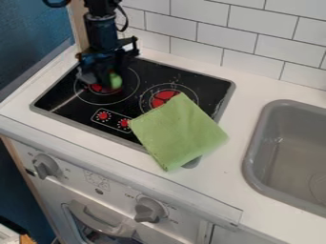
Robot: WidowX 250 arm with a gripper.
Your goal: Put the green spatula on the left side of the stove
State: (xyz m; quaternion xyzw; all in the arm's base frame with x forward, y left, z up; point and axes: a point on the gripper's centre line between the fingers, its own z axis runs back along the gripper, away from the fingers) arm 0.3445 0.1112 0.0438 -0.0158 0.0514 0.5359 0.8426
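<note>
You have a soft green cloth (178,133) spread over the stove's (207,86) front right corner, and it hangs past the stove's edge onto the white counter (232,183). It hides part of the right ring and its red middle (164,98). A small gray bit (191,163) pokes out from under the cloth, near the counter's front edge — you can't see enough to say what it is. The gray sink (253,143) is set into the counter, to the right of the cloth and well apart from it. White tiles (210,35) stand up along the counter's back edge, and a blue wall (32,38) is by its left edge.

Your gripper (104,82) hangs over the left ring, toward the stove's back left corner. The green spatula (115,80) is right there at the gripper, on its right side as you look. Only a small round green piece pokes out, and the dark gripper covers the rest. You can't tell if the gripper is let go or squeezed tight — too much is dark there.
</note>
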